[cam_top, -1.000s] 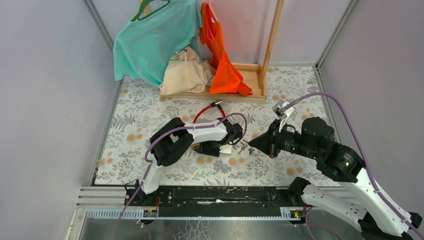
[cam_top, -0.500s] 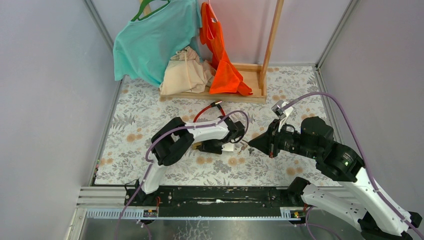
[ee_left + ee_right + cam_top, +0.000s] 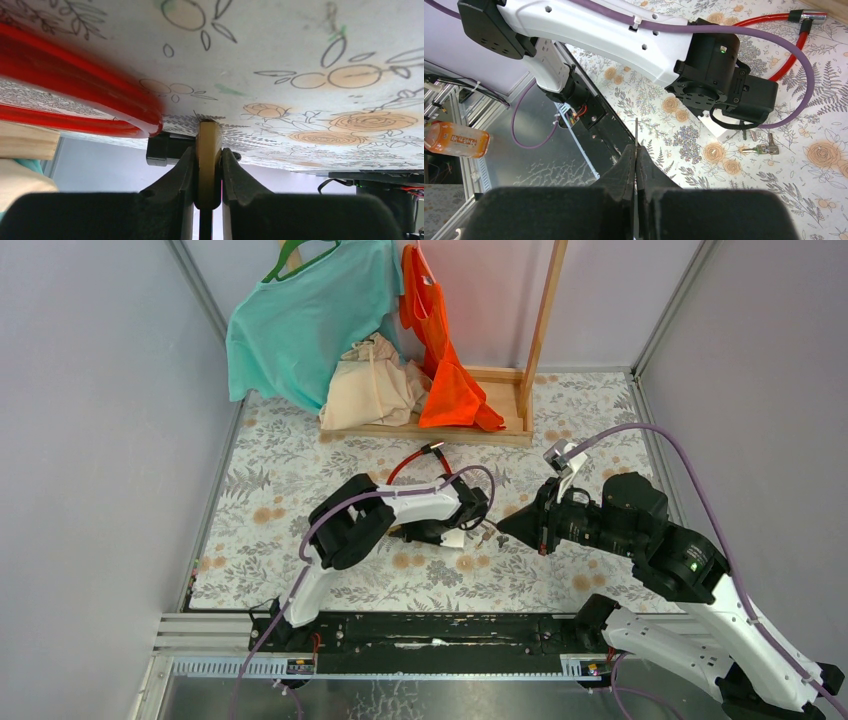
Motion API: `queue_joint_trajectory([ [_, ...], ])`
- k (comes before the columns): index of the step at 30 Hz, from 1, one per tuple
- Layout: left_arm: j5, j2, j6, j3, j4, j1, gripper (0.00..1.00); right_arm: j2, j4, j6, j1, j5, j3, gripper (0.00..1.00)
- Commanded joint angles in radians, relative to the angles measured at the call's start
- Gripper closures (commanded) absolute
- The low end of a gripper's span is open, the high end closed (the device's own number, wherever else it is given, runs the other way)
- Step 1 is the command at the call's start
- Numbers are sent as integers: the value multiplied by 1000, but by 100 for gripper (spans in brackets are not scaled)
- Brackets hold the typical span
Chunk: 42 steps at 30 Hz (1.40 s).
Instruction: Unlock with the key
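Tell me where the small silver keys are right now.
Top view: the small silver keys lie on the floral tablecloth mid-table, between the left gripper, clamped on a tan block, and the right gripper.

The white-and-black left arm (image 3: 410, 505) folds low, its forearm pointing right; the left gripper (image 3: 207, 165) is clamped on a tan flat piece (image 3: 207, 142). The right arm (image 3: 640, 515) reaches leftward, and the right gripper (image 3: 636, 152) pinches a thin metal strip (image 3: 636, 131).
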Motion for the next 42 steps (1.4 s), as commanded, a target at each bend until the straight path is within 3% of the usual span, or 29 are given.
queue_joint_trajectory([
  [1,24,-39,-2,25,-28,-3,100,-1,21,-13,-3,-26,42,100],
  [7,82,-107,-2,46,-54,24,100,0,20,-15,-3,-11,54,100],
  [12,248,-206,-3,168,-116,114,100,0,8,-33,-3,2,84,100],
  [17,557,-333,40,263,-155,282,100,17,0,-58,-3,14,128,100],
  [22,875,-489,171,200,-130,452,100,60,56,-65,-3,-34,108,100],
  [25,1156,-562,287,172,-149,554,100,117,45,-108,-3,-45,161,100],
  [31,1595,-595,419,176,-224,635,100,192,129,-145,-3,-141,158,100],
  [36,1797,-584,455,169,-244,636,100,227,163,-194,-3,-196,138,100],
  [42,1904,-569,455,147,-244,636,100,246,215,-236,-3,-273,145,100],
])
